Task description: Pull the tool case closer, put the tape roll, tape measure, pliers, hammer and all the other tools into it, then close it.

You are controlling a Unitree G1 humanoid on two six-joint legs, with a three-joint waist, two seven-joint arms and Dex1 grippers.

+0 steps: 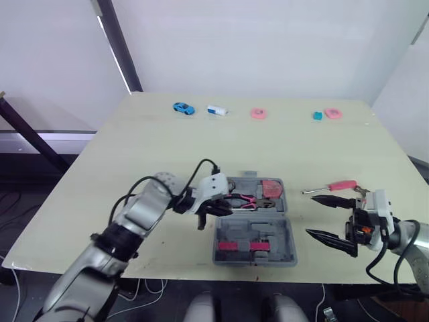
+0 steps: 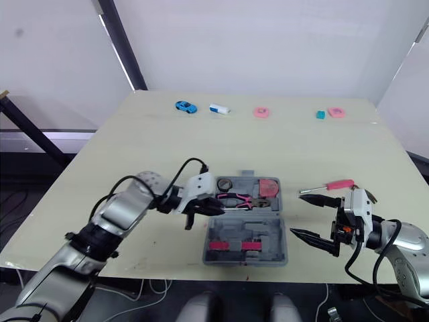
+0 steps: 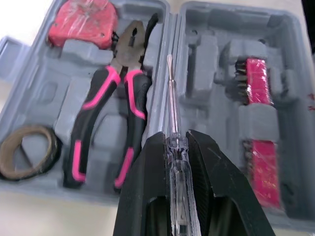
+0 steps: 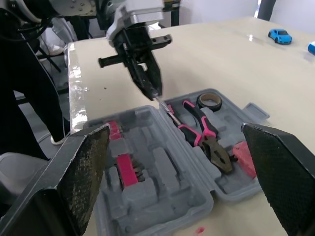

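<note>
Tool case [image 1: 287, 236] lies open near table [image 1: 134, 147] front edge, holding tape roll [image 3: 29, 129], pliers [image 3: 129, 69], tape measure [image 3: 83, 22]. Left gripper [image 3: 175, 142] clamps clear screwdriver [image 3: 171, 98] over the hinge. Right gripper [image 1: 311, 215] is spread wide beside case, near pink screwdriver [image 1: 335, 186].

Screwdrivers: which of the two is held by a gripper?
The clear-handled screwdriver, clamped in the left gripper over the open tool case. The pink-handled screwdriver lies loose on the table beside the case.
</note>
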